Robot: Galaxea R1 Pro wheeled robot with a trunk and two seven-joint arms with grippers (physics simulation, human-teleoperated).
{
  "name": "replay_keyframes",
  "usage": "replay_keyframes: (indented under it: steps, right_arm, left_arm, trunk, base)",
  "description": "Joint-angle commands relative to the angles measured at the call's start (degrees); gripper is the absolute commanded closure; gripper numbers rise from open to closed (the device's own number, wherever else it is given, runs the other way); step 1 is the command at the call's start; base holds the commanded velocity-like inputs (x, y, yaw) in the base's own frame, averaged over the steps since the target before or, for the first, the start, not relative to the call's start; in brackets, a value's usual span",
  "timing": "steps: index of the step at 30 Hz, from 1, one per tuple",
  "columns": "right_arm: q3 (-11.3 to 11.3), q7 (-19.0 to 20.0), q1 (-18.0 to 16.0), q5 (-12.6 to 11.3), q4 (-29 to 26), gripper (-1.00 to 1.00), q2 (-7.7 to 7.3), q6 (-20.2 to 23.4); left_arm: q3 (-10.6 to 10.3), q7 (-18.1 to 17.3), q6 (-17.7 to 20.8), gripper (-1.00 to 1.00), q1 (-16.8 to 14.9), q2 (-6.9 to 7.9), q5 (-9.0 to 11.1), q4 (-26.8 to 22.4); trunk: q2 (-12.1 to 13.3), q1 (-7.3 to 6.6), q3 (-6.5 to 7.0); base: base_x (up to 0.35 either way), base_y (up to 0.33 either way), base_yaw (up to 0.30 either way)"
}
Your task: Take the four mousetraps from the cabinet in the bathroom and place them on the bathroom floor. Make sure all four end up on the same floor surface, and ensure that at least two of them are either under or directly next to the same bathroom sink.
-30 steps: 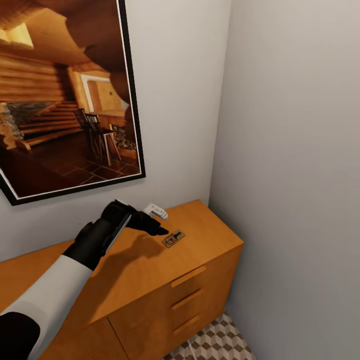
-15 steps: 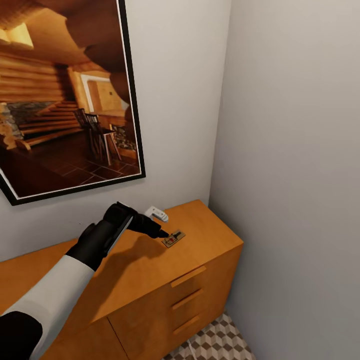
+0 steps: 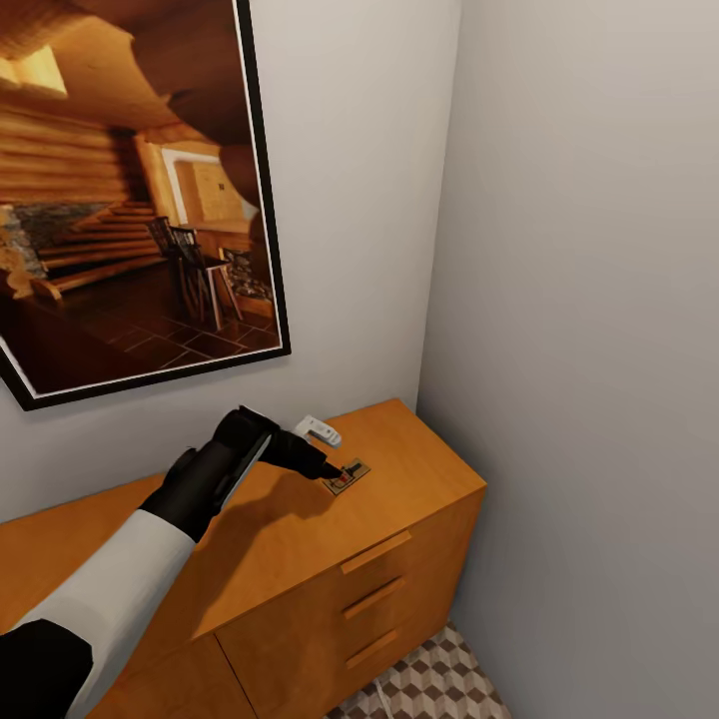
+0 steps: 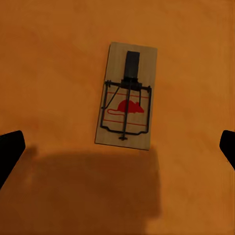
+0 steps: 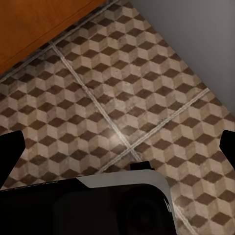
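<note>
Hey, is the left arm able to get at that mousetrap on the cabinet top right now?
Probably yes. The left gripper hangs open just over the mousetrap, which lies flat on the cabinet top with nothing between the fingers and it.

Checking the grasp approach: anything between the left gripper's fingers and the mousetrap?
Nothing. In the left wrist view the mousetrap lies flat on the cabinet top, with bare wood and shadow between it and the open left gripper.

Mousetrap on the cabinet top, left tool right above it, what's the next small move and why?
Probably lower the left tool straight down and close. In the wrist view the mousetrap lies flat on the cabinet, centred between the open fingertips, which stand wide to either side and apart from it.
</note>
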Motion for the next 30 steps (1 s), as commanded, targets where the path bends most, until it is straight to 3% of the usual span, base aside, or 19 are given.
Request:
replay_keyframes:
  steps: [1, 18, 30]
  right_arm:
    - [0.22, 0.43, -0.04, -0.63, 0.07, -1.0, 0.0, -0.18]
    - [0.22, 0.43, -0.06, -0.63, 0.07, -1.0, 0.0, -0.18]
    - [0.22, 0.43, -0.07, -0.63, 0.07, -1.0, -0.01, -0.14]
  left_arm:
    - [-0.1, -0.47, 0.07, -1.0, -0.05, -0.04, -0.52, 0.17]
    - [-0.18, -0.51, -0.04, -1.0, -0.05, -1.64, -0.57, 1.61]
    - [-0.21, -0.51, -0.05, -1.0, -0.05, -1.86, -0.61, 1.62]
  trunk:
    - [-0.05, 0.0, -0.07]
    - [-0.05, 0.0, -0.07]
    - [-0.05, 0.0, -0.07]
  base:
    - [0.0, 0.0, 0.0]
    - [0.0, 0.0, 0.0]
    - [0.0, 0.0, 0.0]
